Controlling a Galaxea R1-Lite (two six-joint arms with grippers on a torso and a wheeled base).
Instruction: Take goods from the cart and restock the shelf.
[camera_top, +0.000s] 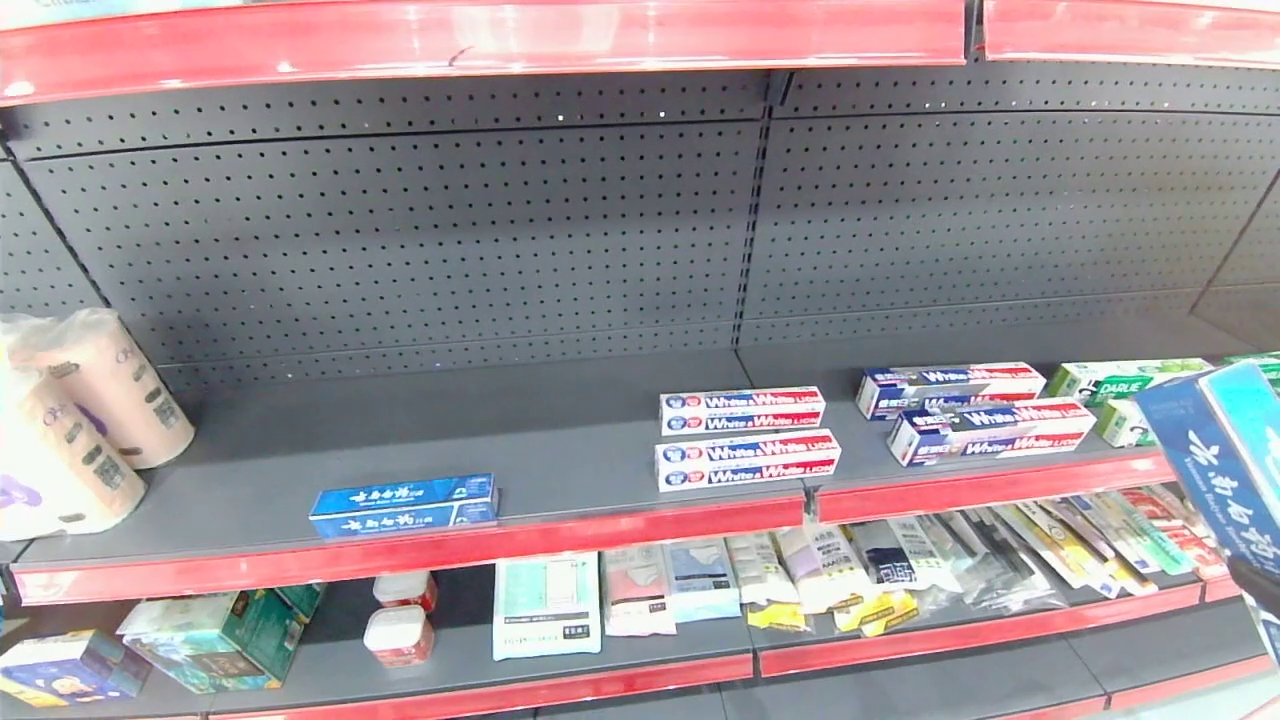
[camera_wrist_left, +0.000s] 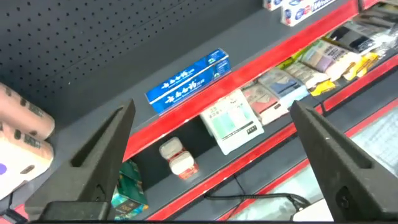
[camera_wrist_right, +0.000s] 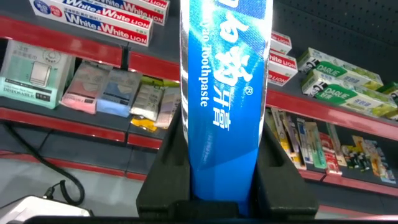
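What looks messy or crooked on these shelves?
The flat packets on the lower shelf lean and overlap in a jumble instead of lying in rows. The green box at its left end sits tilted.

Grey shelf (camera_top: 560, 430) bears toothpaste boxes (camera_top: 747, 460), a blue box (camera_top: 403, 506) and paper rolls (camera_top: 110, 400).

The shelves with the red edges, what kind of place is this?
Most likely a shop aisle. The shelf has a red strip along its front, toothpaste boxes lie in rows on it, and packets lie on the lower shelf. The right gripper holds a blue toothpaste box.
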